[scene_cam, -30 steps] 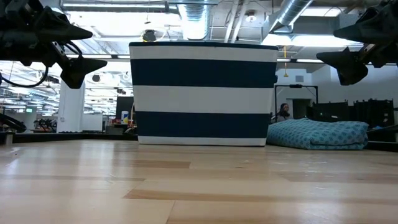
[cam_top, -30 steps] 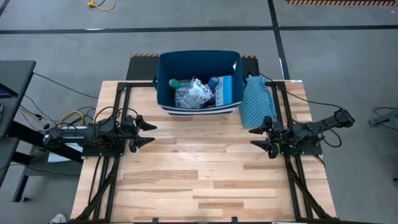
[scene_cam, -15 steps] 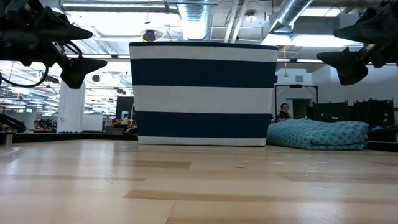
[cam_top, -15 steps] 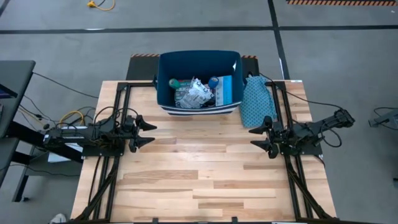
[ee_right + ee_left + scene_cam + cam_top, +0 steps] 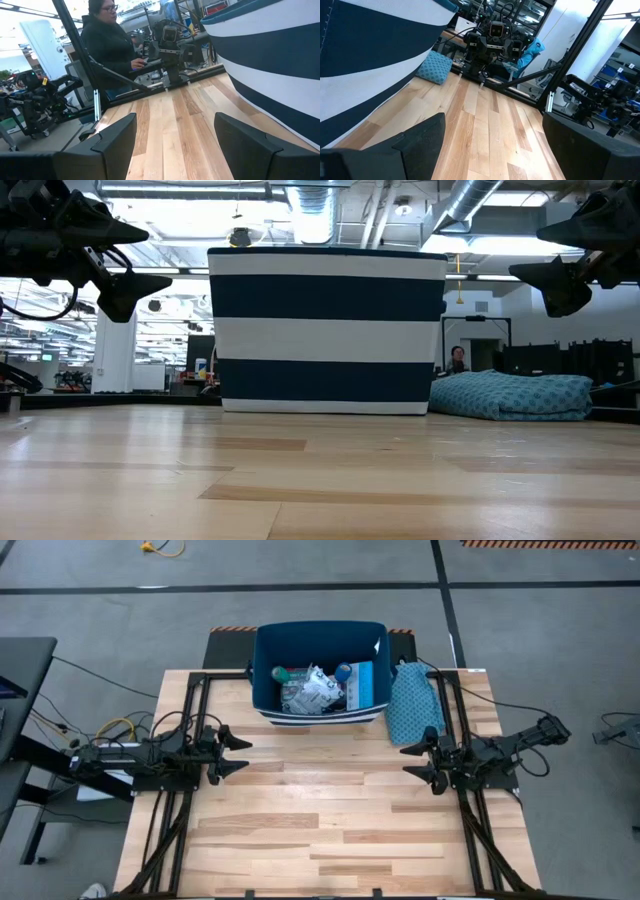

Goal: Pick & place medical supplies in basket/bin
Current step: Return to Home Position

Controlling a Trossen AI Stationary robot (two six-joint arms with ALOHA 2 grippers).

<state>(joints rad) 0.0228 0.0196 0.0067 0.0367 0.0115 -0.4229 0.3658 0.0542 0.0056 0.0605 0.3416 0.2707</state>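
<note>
The navy bin point(image 5: 320, 675) with white stripes point(image 5: 327, 330) stands at the table's far middle. Inside it lie the medical supplies point(image 5: 322, 688): white-blue printed packets, a teal roll and a blue roll. My left gripper point(image 5: 243, 754) hovers open at the table's left side, its fingers apart in the left wrist view point(image 5: 490, 145). My right gripper point(image 5: 408, 761) hovers open at the right side, fingers apart in the right wrist view point(image 5: 175, 142). Both hold nothing and point toward the table's middle.
A teal dotted cloth point(image 5: 413, 702) lies folded to the right of the bin point(image 5: 520, 395). Bare wooden table point(image 5: 320, 820) spreads between the arms and toward the near edge. A person in a dark top point(image 5: 107, 45) sits beyond the table's left side.
</note>
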